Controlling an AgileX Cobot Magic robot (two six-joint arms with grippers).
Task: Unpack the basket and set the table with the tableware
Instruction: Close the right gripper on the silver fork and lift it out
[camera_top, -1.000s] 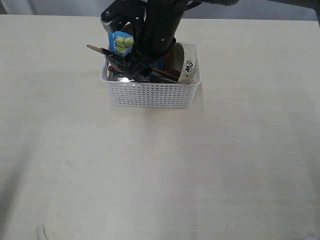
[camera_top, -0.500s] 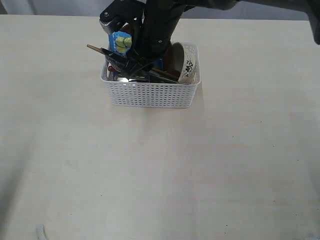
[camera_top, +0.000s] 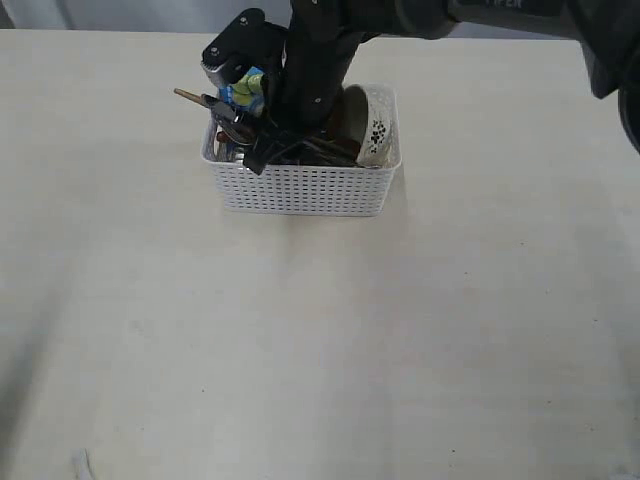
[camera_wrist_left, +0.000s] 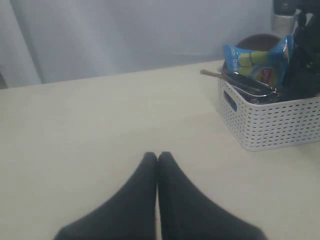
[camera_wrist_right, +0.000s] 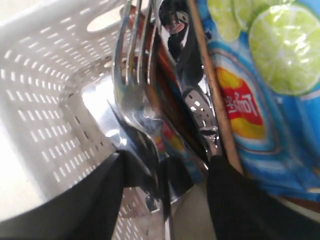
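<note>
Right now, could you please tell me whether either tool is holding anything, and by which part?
The left tool is shut on nothing. The right tool is inside the basket, fingers straddling the steel cutlery; whether they grip it cannot be told.

Looking like a robotics lab rather than a home or kitchen. Giving it away: a wide pale cream tabletop with faint scuffs, running past the near, left and right edges of the exterior view; a plain grey-white curtain hanging straight behind the far edge; a black robot arm leaning in from that far edge over a white lattice basket holding steel cutlery and a blue chips bag.
</note>
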